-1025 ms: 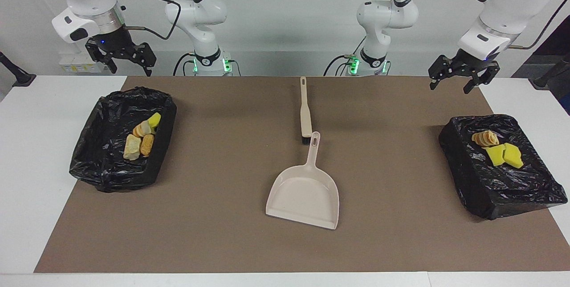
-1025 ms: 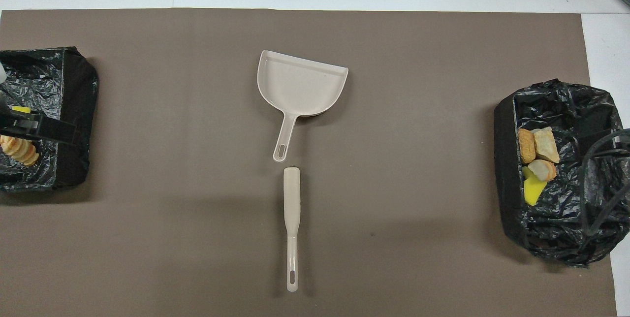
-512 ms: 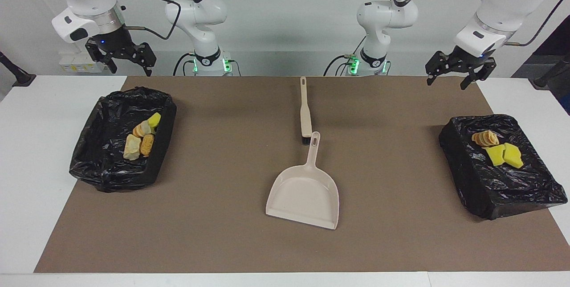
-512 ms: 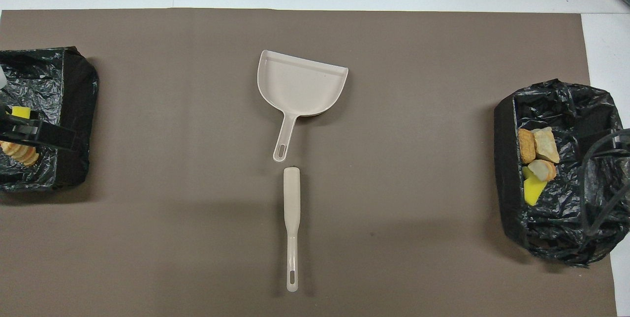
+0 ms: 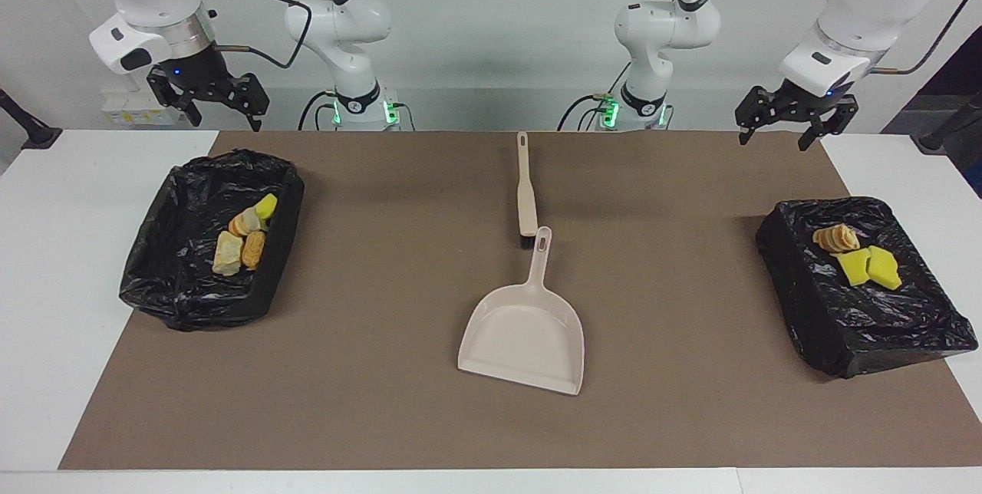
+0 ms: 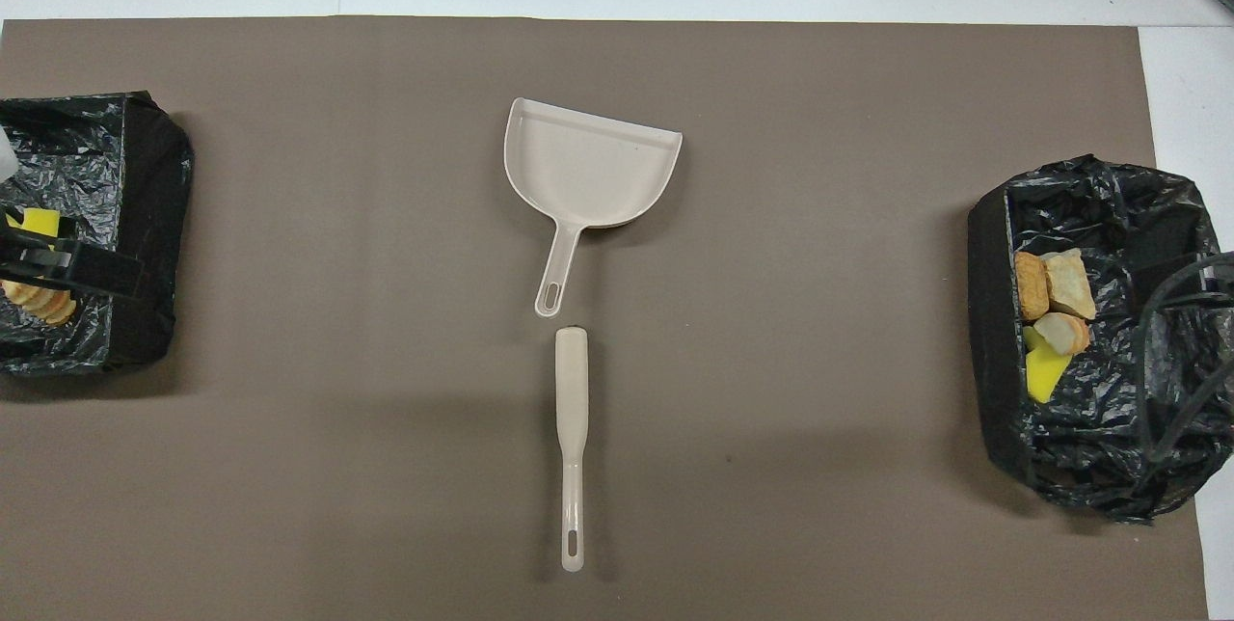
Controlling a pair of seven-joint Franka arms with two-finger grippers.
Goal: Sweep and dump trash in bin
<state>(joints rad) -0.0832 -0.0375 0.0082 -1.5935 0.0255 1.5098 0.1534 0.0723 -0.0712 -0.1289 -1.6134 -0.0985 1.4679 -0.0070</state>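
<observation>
The left gripper (image 5: 790,123) has risen and drawn back toward the robots since a second ago; its jaws are spread, holding nothing, above the table's edge near the bin (image 5: 859,291) at its end. The right gripper (image 5: 209,99) hangs likewise spread and empty over the table's edge by the other bin (image 5: 192,279). All 7 pieces of trash (image 5: 244,237) lie binned (4 there, 3 in the first). Brush (image 5: 525,191) and dustpan (image 5: 525,333) lie in line mid-mat, handles toward the robots.
</observation>
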